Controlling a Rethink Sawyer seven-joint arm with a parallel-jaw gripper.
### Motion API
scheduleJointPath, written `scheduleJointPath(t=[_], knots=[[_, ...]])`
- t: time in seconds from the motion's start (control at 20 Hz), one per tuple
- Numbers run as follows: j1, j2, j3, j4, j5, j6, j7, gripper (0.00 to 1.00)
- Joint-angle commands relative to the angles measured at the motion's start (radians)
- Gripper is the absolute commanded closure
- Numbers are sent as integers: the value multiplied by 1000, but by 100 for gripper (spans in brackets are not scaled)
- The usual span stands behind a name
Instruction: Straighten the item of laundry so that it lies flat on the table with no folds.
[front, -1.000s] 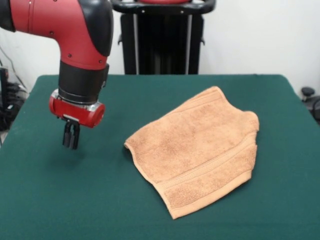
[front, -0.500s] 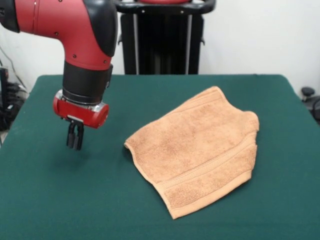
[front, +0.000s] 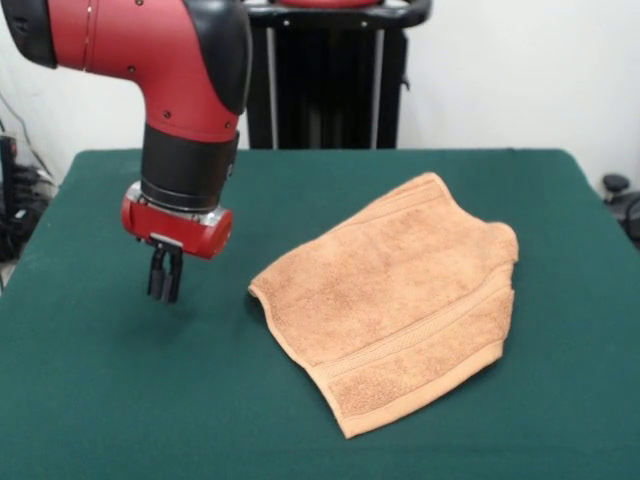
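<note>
The tan terry-cloth towel lies right of centre on the dark green table. It is folded over on itself, with a woven band stripe near its front edge and a rumpled corner at the right. My gripper hangs from the red arm to the left of the towel, a little above the table. Its black fingers are pressed together and hold nothing. A gap of bare table lies between the gripper and the towel's left corner.
The robot's black pedestal stands behind the table's far edge. Dark equipment shows past the table's right edge.
The arm has moved to the right, toward the towel, with the fingers still together. The towel has not moved.
</note>
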Motion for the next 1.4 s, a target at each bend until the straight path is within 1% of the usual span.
scheduleJointPath(t=[0.05, 0.7, 1.0, 1.1, 1.15, 1.4], knots=[[42, 60, 78, 107, -26, 38, -116, 100], [65, 73, 66, 106, -16, 39, -85, 100], [46, 72, 96, 119, 5, 85, -129, 100], [47, 74, 94, 119, 11, 93, -125, 100], [49, 74, 92, 119, 13, 95, -120, 0], [49, 74, 96, 118, 8, 82, -121, 0]])
